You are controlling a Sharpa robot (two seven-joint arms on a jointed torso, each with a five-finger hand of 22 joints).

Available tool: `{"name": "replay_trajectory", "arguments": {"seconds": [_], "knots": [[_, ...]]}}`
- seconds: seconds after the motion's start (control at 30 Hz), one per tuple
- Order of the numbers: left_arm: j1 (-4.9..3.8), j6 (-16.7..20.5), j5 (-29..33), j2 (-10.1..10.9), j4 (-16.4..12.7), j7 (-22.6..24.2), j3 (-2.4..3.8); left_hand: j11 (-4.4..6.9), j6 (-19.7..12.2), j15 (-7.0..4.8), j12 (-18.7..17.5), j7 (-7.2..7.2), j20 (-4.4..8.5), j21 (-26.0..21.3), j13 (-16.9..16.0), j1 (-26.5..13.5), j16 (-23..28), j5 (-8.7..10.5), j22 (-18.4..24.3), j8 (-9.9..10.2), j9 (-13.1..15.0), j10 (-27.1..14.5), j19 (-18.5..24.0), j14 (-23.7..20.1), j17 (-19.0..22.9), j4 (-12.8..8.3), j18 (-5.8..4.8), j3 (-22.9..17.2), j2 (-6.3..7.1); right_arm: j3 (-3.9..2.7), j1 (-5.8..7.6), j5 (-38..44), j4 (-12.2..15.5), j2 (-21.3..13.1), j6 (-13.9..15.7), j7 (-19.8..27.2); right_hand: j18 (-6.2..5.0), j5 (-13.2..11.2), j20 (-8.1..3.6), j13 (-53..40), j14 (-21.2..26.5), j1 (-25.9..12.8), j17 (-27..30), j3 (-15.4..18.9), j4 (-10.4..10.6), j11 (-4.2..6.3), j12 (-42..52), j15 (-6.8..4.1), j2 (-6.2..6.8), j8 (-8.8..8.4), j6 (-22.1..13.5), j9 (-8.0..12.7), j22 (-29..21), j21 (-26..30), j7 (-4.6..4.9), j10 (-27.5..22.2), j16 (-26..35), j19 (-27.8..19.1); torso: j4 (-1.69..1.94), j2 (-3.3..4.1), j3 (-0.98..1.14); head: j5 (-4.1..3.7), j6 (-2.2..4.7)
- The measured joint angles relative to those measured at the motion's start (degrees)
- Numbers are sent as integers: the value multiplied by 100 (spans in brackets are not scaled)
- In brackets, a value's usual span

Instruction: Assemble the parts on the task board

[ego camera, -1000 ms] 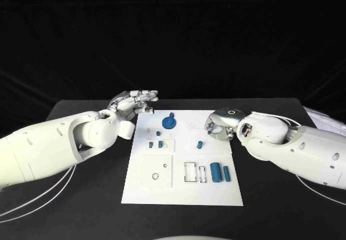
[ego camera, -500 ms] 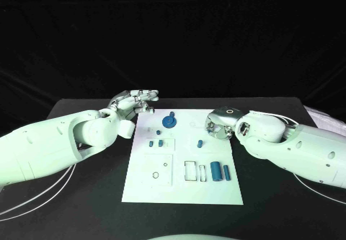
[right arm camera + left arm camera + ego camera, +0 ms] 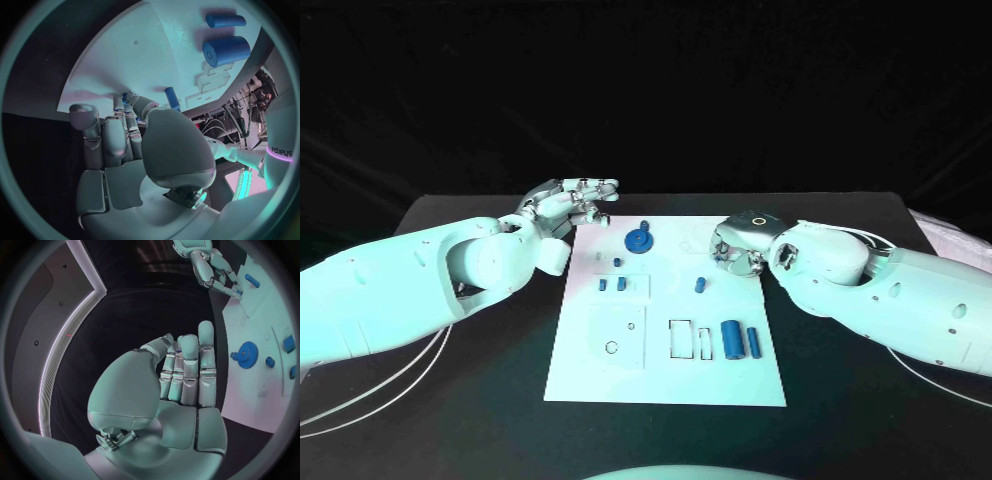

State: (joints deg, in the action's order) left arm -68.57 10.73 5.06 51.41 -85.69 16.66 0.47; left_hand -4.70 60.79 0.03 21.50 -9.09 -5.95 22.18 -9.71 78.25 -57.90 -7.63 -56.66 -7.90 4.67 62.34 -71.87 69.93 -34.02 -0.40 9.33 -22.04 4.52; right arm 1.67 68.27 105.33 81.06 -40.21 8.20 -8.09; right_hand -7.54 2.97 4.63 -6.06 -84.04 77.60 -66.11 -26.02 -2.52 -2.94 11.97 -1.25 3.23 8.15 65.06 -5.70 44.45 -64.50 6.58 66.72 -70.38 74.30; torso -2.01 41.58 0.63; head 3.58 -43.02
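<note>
**Head view: board mid-desk, a hand at each far corner**

Head view shows the white task board lying in the middle of the black desk, its long side running away from the robot. On it sit small blue parts: a gear near the far end, a short peg right of centre, and two cylinders side by side near the right edge, next to an outlined rectangular slot.

The left hand hovers just off the board's far left corner; in the left wrist view its fingers are straight, close together and hold nothing. The right hand is over the far right edge, fingers curled inward toward the board; whether they pinch anything I cannot tell.
</note>
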Motion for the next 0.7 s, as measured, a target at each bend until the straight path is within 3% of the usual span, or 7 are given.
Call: {"name": "replay_trajectory", "arguments": {"seconds": [0.43,0.7], "knots": [[0,-85,-77,-1,-9,-57,0,-20,-20,0,32,-21,21,0,-10,121,24,0,16,-21,-1,-61,-21,0,49,-72,0,-41,-60,41,-93,-40,184,-167,516,-55,0,-20,-21,42,0,30,31,-47,-49,-26,-53,0,-30,3,18,-8,50,-31,23,24,32,21,1,-3,-3,17,1],[0,-105,-114,7,-8,-83,0,-51,-93,19,32,-51,21,0,-10,120,24,-32,23,-21,-5,-133,-21,-20,74,-89,0,-58,-60,-10,-87,-138,372,-292,754,-62,0,3,-21,58,0,38,11,-70,-72,-31,-66,1,-38,3,18,-8,74,-50,23,28,32,20,-2,-3,-1,16,9]]}}
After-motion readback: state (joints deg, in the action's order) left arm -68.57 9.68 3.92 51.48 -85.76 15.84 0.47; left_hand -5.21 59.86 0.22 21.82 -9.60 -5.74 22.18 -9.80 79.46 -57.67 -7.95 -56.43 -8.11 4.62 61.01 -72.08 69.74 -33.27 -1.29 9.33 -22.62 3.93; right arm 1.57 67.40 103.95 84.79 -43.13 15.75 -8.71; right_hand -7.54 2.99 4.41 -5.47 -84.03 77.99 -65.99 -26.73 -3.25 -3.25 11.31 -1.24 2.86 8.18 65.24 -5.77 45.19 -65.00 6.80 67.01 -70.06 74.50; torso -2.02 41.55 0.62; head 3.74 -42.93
